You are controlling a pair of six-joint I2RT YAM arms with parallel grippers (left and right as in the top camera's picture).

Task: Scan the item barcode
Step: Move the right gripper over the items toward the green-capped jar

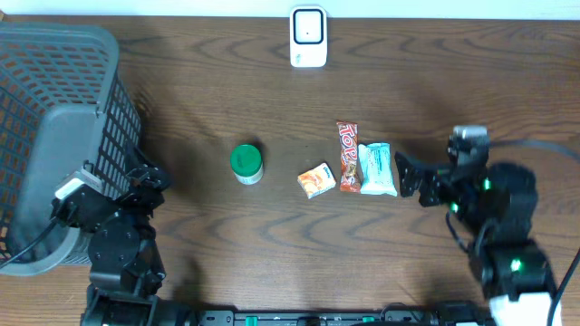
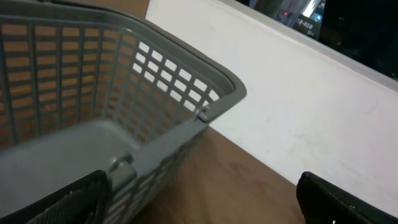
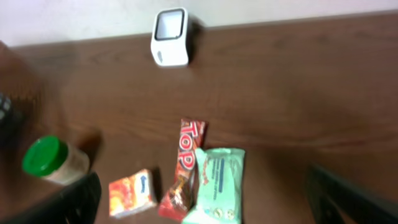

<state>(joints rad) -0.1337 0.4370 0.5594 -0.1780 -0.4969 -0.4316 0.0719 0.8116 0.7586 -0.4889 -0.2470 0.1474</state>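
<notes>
The white barcode scanner [image 1: 308,37] [image 3: 170,36] stands at the table's far edge. In a row at mid-table lie a green-lidded jar [image 1: 246,164] [image 3: 53,162], a small orange box [image 1: 316,180] [image 3: 132,192], a red Top bar [image 1: 347,156] [image 3: 183,168] and a mint-green packet [image 1: 378,168] [image 3: 214,186]. My right gripper [image 1: 412,178] [image 3: 205,200] is open just right of the packet, pointing at it, with nothing held. My left gripper [image 1: 145,177] [image 2: 202,205] is open and empty beside the basket's right side.
A grey plastic basket [image 1: 54,136] [image 2: 124,81] fills the left side of the table, its right side close beside the left gripper. A white wall [image 2: 298,106] runs behind the table's far edge.
</notes>
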